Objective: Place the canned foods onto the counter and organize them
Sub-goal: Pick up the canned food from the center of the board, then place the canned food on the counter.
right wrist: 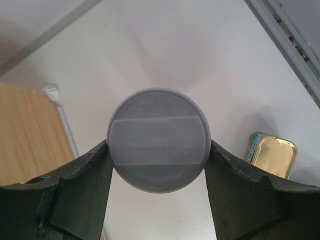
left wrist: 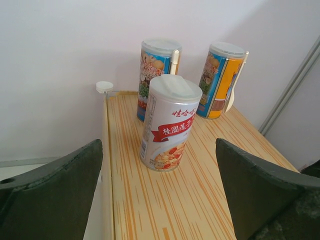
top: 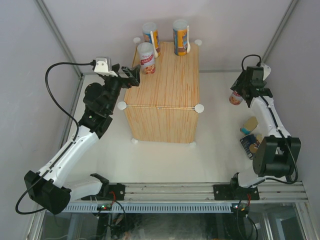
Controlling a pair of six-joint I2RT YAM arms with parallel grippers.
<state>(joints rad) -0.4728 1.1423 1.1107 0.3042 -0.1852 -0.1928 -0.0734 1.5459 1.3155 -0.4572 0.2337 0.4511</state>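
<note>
Three cans already stand at the counter's [top: 165, 95] twelve o'clock end, the left gripper [top: 131, 75] gaping empty, while the right gripper [right wrist: 159, 145], at three o'clock, clamps a second white-red can [top: 236, 97], which likely needs lifting over the edge next.

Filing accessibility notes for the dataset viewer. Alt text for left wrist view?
A short white-red can stands upright on the wood-grain counter, ahead of the open left gripper, untouched. Two tall blue-orange cans stand behind it near the counter's far edge.
</note>
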